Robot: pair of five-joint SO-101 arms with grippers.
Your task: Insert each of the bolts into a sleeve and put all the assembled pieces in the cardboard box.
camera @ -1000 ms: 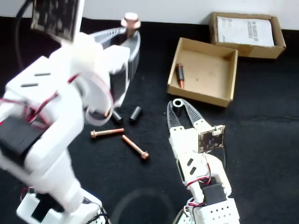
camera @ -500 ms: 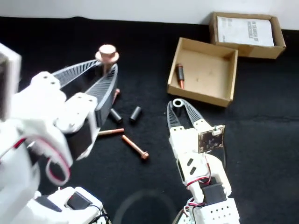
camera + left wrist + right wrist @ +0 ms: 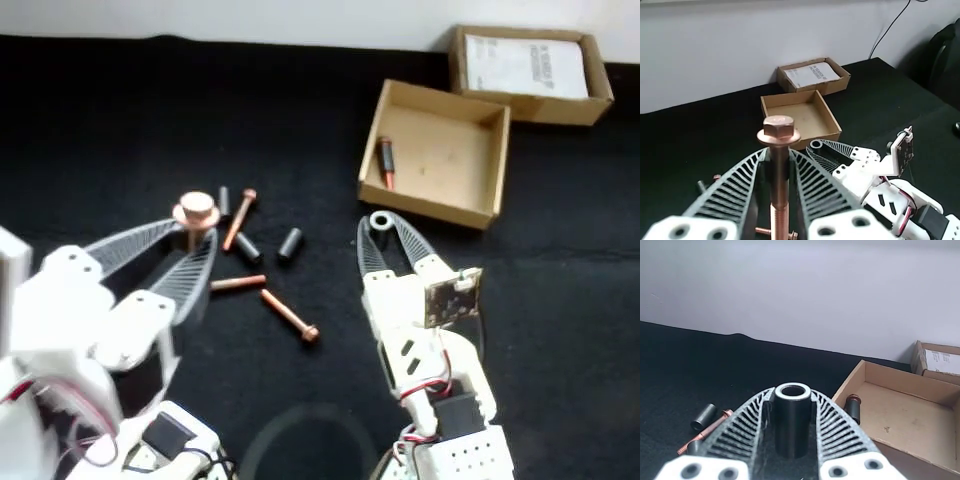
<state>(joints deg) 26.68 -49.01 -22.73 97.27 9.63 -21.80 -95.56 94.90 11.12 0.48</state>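
My left gripper (image 3: 196, 243) is shut on a copper bolt (image 3: 196, 210), held upright with the head on top (image 3: 778, 132), above the loose parts at the table's left. My right gripper (image 3: 381, 232) is shut on a black sleeve (image 3: 380, 221) whose open end faces up (image 3: 792, 391); it sits just in front of the cardboard box (image 3: 472, 110). One assembled bolt-and-sleeve piece (image 3: 385, 162) lies along the box's left wall (image 3: 854, 407). Three loose bolts (image 3: 238, 220) (image 3: 237, 283) (image 3: 290, 314) and three loose sleeves (image 3: 290, 243) (image 3: 247, 247) lie on the black table.
A second cardboard box (image 3: 590, 65) holding a printed sheet stands at the back right, behind the first. A thin dark sleeve (image 3: 223, 200) lies beside the far bolt. The right arm's body (image 3: 430, 340) takes up the near centre.
The left arm has swung down and toward the near left, carrying the bolt a short way, still high above the table. The right arm has stayed still.
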